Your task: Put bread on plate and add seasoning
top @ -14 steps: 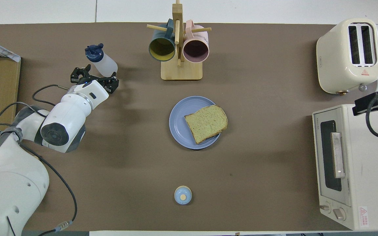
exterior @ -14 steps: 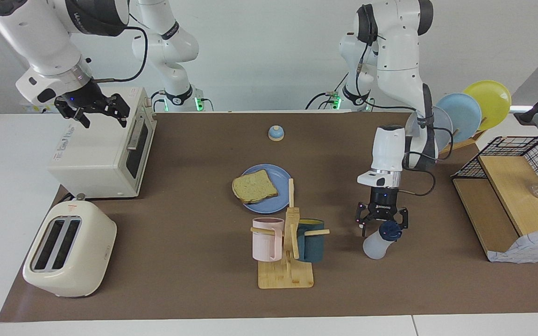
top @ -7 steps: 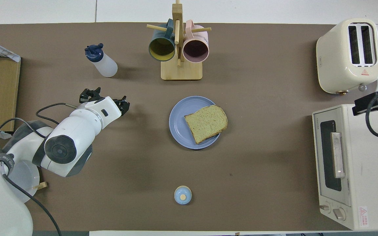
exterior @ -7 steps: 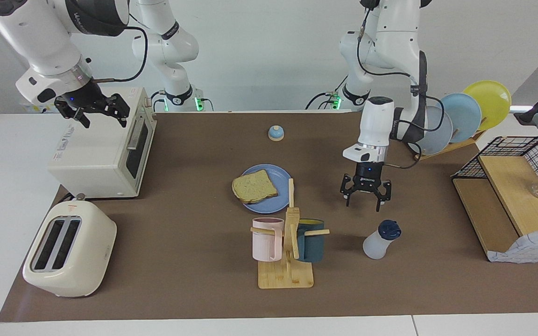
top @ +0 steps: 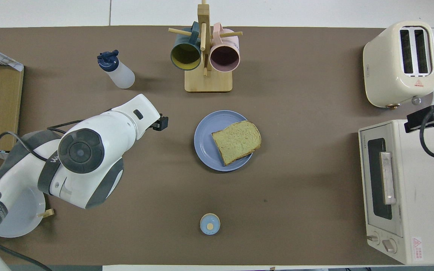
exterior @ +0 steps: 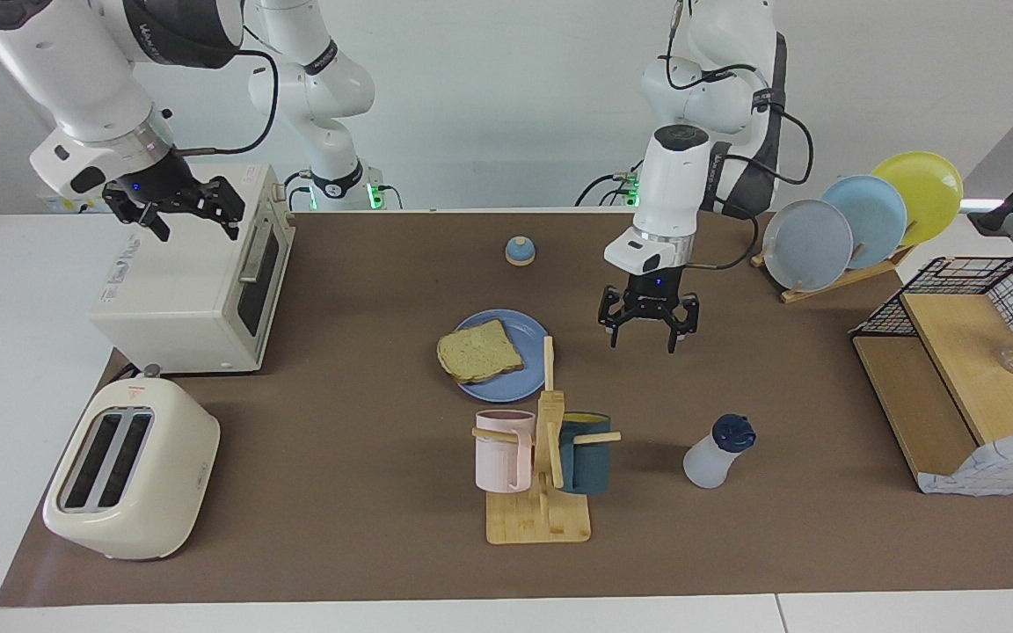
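The bread (exterior: pixel 480 352) lies on the blue plate (exterior: pixel 524 336) in the middle of the mat, overhanging its rim toward the right arm's end; the overhead view shows bread (top: pixel 236 141) and plate (top: pixel 205 140) the same way. The seasoning (exterior: pixel 717 452), a white bottle with a navy cap (top: pixel 117 71), stands alone beside the mug rack, toward the left arm's end. My left gripper (exterior: pixel 643 343) hangs open and empty in the air over bare mat beside the plate. My right gripper (exterior: pixel 196 225) waits open above the toaster oven.
A wooden mug rack (exterior: pixel 542 492) with a pink and a dark teal mug stands farther out than the plate. A toaster (exterior: pixel 133 466) and toaster oven (exterior: pixel 194 290) fill the right arm's end. A bell-shaped knob (exterior: pixel 520 251), a plate rack (exterior: pixel 858 220) and a wire-and-wood shelf (exterior: pixel 955 369) are also here.
My left gripper has risen off the seasoning bottle and drawn back toward the robots and the plate, leaving the bottle standing. The right arm has not moved.
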